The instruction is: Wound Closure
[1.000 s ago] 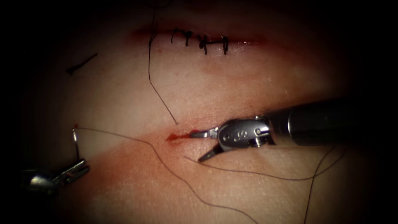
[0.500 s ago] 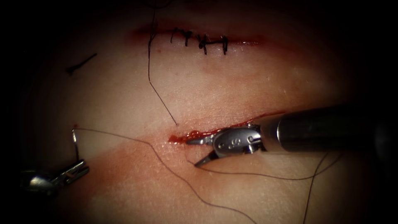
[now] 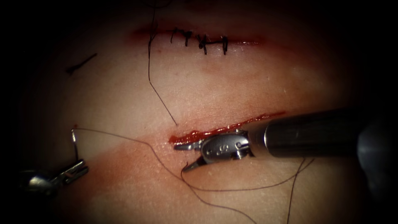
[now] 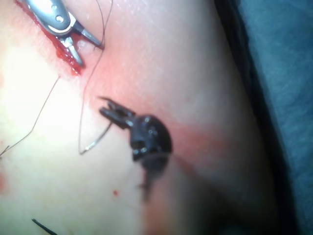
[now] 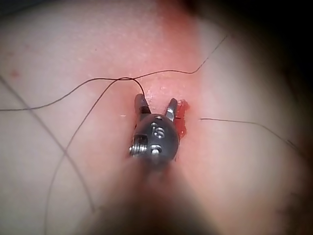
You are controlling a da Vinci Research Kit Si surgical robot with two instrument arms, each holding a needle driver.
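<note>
Left tool (image 3: 76,169): lower left of the endoscope frame, well left of the open cut; its jaws clench the curved needle (image 3: 75,143) near one end, and the arc stands up from the jaws, clear of the tissue (image 3: 124,103). Parked there, by my reading, to keep the needle away from the wound.
Right tool (image 3: 188,155): comes in from the right, jaws parted and grasping nothing; the upper jaw lies along the cut's lower lip, the lower one rests on the tissue below, where the thread (image 3: 232,190) bends round its tip.
Open cut (image 3: 215,130): mid-frame, lined with red fluid (unstitched along the length that shows).
Stitched cut (image 3: 201,41): upper centre, dark stitches across it.
Left wrist view: the needle (image 4: 98,142) curves away from the dark left tool (image 4: 110,110).
Right wrist view: both parted jaws of the right tool (image 5: 155,105) seen end-on, fluid beside one.
</note>
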